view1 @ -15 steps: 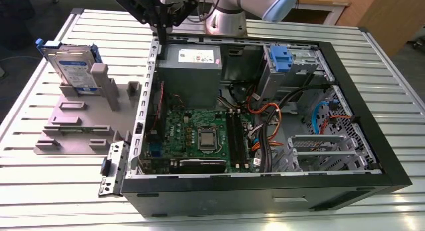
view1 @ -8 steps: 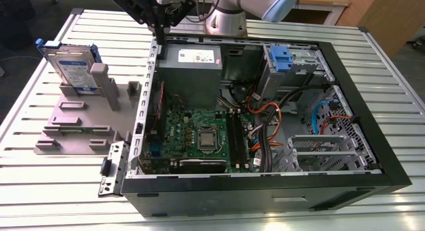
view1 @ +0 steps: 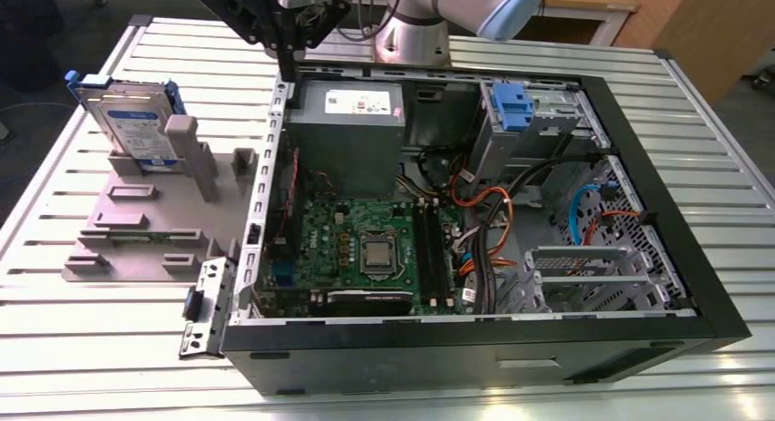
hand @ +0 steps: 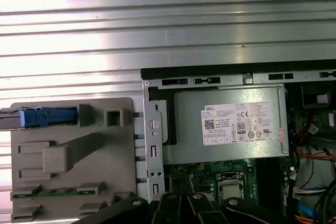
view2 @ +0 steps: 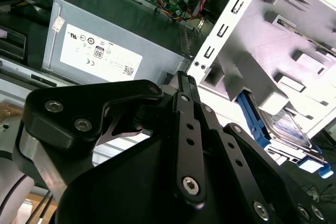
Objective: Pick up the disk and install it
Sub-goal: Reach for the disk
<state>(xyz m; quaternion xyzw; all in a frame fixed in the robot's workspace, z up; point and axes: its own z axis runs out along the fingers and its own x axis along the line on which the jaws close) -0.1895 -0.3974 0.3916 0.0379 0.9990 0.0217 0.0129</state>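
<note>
The disk [view1: 125,123], a silver drive with a white-and-blue label and blue side rails, stands on edge in a grey holder [view1: 145,217] on the exterior view's left, outside the computer case. My gripper [view1: 287,60] hangs above the case's back left corner, to the right of the disk and apart from it. Its black fingers [view2: 185,98] lie together with nothing between them. In the second wrist view the disk [view2: 287,128] shows behind the holder. In the first wrist view the disk [hand: 39,117] appears edge-on, away from the gripper [hand: 181,202].
The open black computer case [view1: 678,194] lies on a slatted metal table [view1: 73,348]. Inside are a grey power supply [view1: 345,122], a green motherboard [view1: 363,249], cables, and a silver drive cage with a blue latch [view1: 515,108].
</note>
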